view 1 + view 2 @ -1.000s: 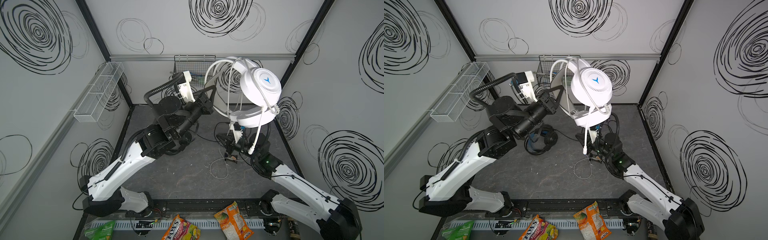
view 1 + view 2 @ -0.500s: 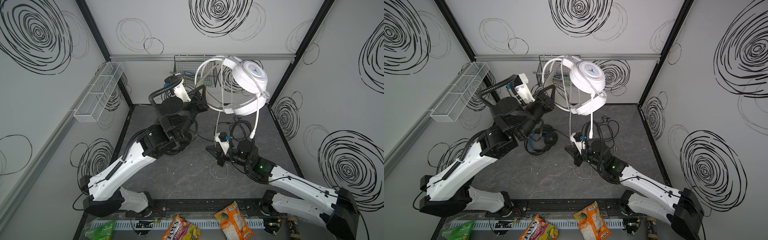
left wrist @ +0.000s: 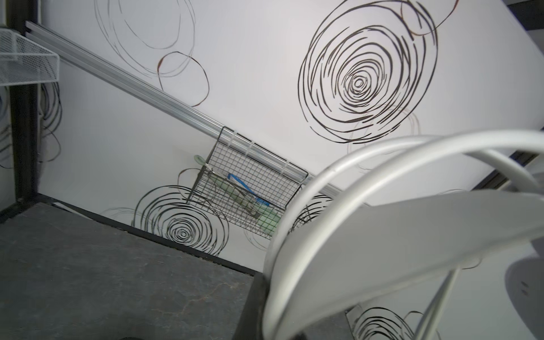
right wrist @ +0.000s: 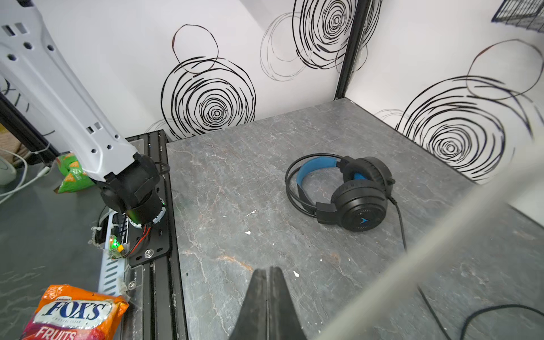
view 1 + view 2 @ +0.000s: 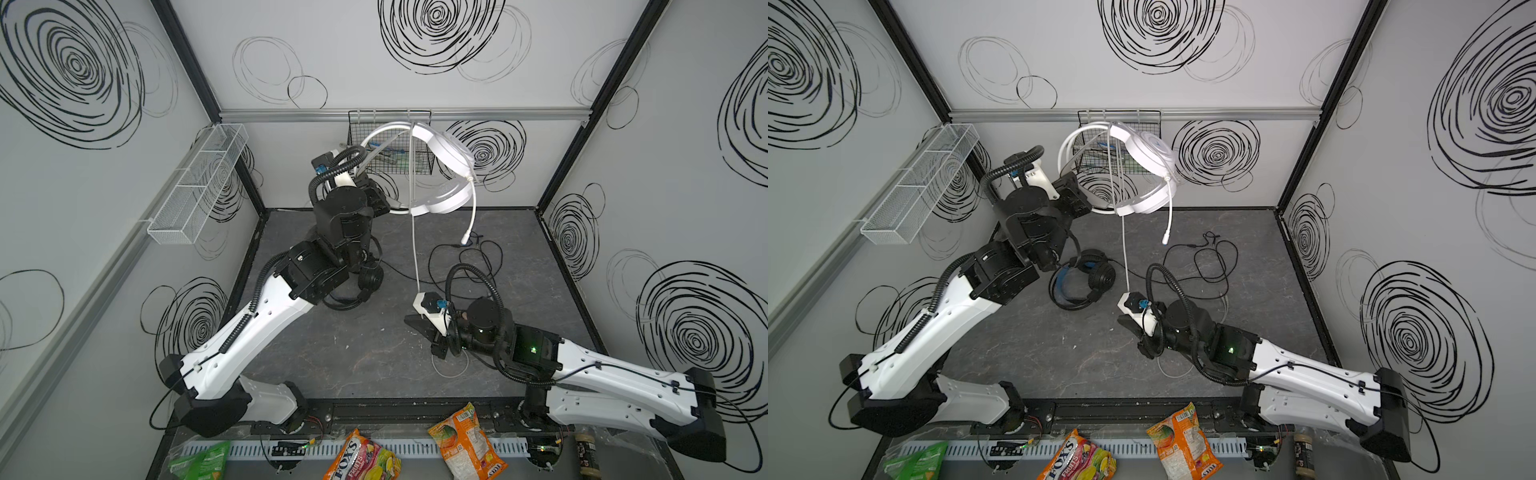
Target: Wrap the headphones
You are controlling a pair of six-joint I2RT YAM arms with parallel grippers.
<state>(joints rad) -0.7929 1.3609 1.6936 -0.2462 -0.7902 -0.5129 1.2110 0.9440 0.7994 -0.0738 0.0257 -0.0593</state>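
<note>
Right wrist view puts the right end effector [image 4: 266, 272] nearest, well above the worktop [image 4: 235, 191]. Its two fingers are pressed flat together with nothing visible between them. The white cable [image 4: 441, 240] crosses just beside it as a blurred band, so I cannot tell whether it is pinched or merely leaning on the wrist. If it is only leaning, a winding stroke would likely slide off and wind nothing. In both top views that cable runs nearly straight up from this wrist to the raised headset, while its slack end lies looped on the worktop beneath the arm. A tug on so straight a run could jerk the headset out of its hold, or the loop could catch under the arm.

Further in, the black headset [image 4: 359, 206] lies flat on the worktop. Its black cable [image 4: 400, 225] sprawls in loose coils near the white one, and the two could tangle.

Farthest, the white headset [image 5: 451, 158] hangs high in the air, its headband clamped in the left end effector [image 5: 384, 205]. It sits close before the wire basket [image 5: 386, 111] on the back wall, and its microphone boom [image 5: 466, 239] dangles free. A turn there might hook band or boom on the mesh, and a slip would mean a long drop.
</note>
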